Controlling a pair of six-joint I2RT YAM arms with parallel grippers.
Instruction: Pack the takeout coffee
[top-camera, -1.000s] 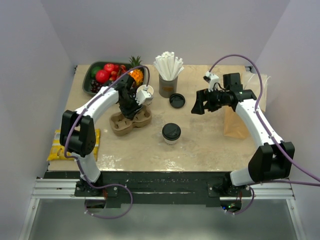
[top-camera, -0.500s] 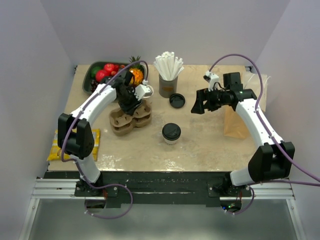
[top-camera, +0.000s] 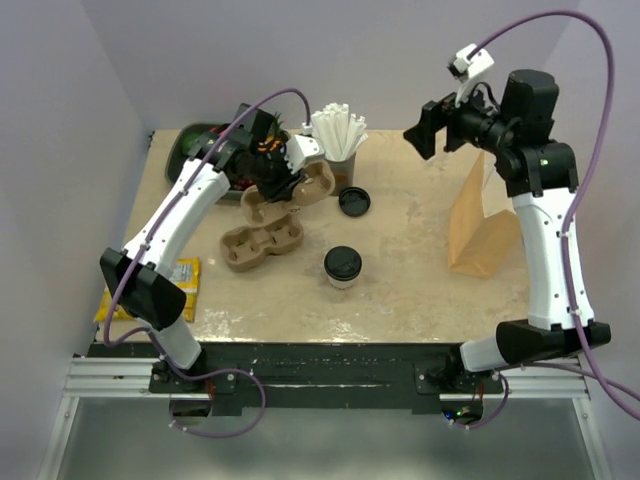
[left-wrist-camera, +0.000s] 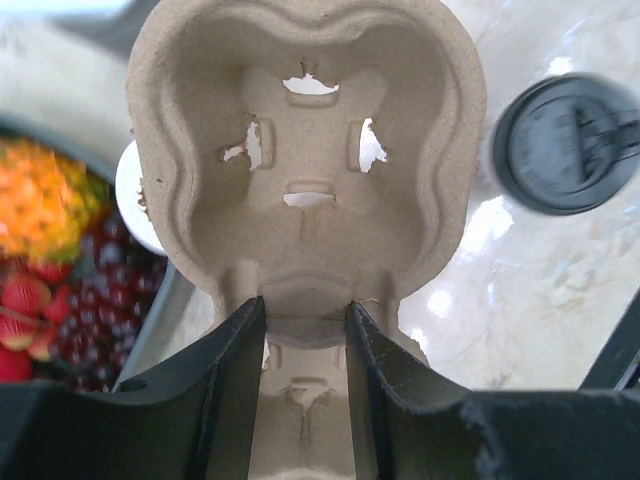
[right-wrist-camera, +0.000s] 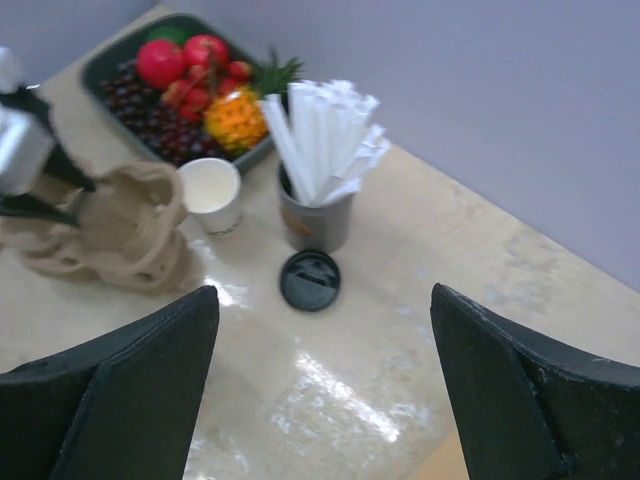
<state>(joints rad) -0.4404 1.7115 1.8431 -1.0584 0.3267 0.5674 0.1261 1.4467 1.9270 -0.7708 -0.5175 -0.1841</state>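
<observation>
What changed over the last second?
Left tool, shut on a pulp carrier, lifted it off the second carrier and carried it back toward the straw cup. Right tool, open, rose and swung rearward. Lidded coffee, loose lid and paper bag stayed put.

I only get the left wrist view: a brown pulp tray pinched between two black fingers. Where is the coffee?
Observer: The lidded coffee cup stands on the table, toward its near edge, with nothing holding it.
Visitor: Only one tray?
Observer: No, a second carrier lies on the table close by the held carrier.
Visitor: The other arm?
Observer: The right gripper hangs high near the back, open and empty.
</observation>
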